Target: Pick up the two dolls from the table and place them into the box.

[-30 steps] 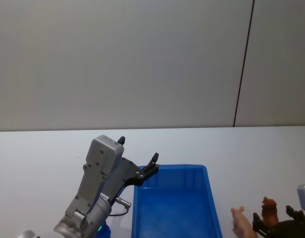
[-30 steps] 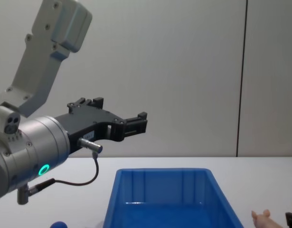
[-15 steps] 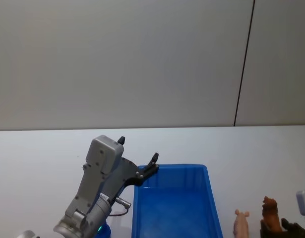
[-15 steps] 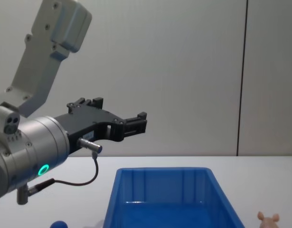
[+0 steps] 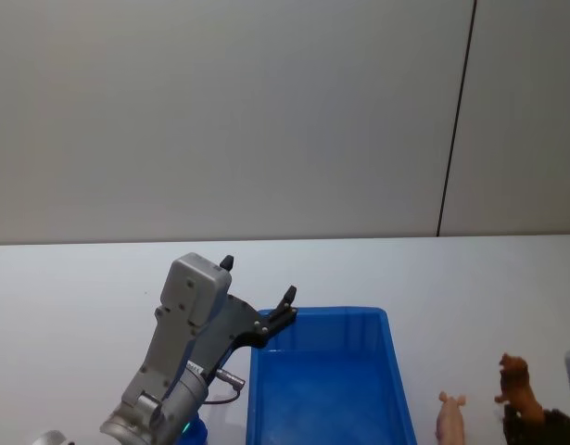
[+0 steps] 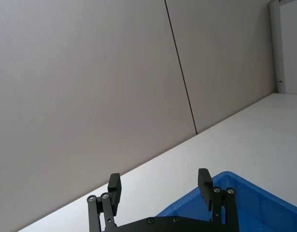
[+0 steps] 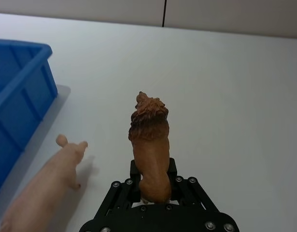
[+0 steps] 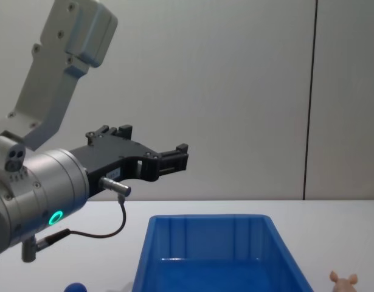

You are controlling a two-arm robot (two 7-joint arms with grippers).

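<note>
The brown doll is a lion figure held on the table at the right, with my right gripper shut on its hind end. It is to the right of the box, a bright-blue bin whose inside looks bare. The dark blue doll lies on the table left of the box, low under my left arm. My left gripper hovers open and holding nothing above the box's back left corner.
A pink pig figure lies on the white table between the box and the brown doll. A grey wall with a dark vertical seam stands behind the table.
My right gripper has closed on the brown doll. The pink pig shifted a little. The left arm has held still.
</note>
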